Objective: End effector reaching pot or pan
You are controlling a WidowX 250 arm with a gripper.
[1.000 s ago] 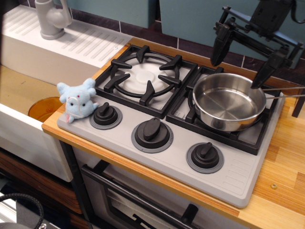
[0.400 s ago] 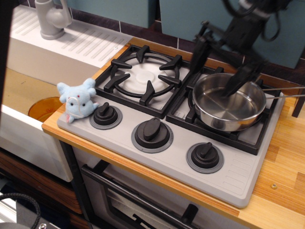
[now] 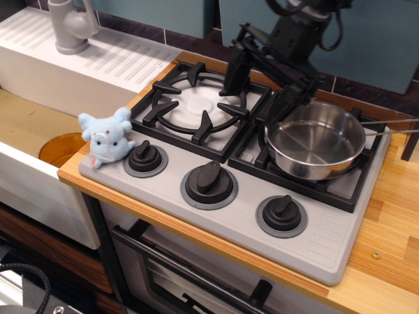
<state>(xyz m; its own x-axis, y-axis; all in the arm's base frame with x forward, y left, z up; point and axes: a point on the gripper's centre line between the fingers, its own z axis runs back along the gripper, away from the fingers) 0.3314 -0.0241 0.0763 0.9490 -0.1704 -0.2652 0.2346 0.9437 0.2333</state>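
Only one view here, looking down at the stove from the front-right. The stainless pan (image 3: 315, 139) is sitting on the right-hand burner grate (image 3: 308, 167), toward the back right corner of the bench (image 3: 386, 242). Its thin metal handle (image 3: 391, 122) sticks out to the right, past the edge of the cooktop. The pan is upright with nothing in it that I can see.

The black gripper (image 3: 257, 95) comes down from the top of the frame, cables looping off its body. Its two long dark fingers are spread wide apart, gripping nothing. One finger (image 3: 234, 70) hangs over the back right part of the left grate (image 3: 196, 108). The other one is down by the pan's back left rim, right where the two grates meet. Can't tell if that tip is actually touching the rim or just beside it, since it's dark on dark there.

Other stuff: a little light-blue plush toy (image 3: 105, 137) sits at the front left corner of the cooktop, just beside the left knob (image 3: 145, 157). The other two knobs run along the front. An orange bowl (image 3: 61, 148) is down in the sink to the left, and a grey faucet (image 3: 71, 25) stands at the back left.
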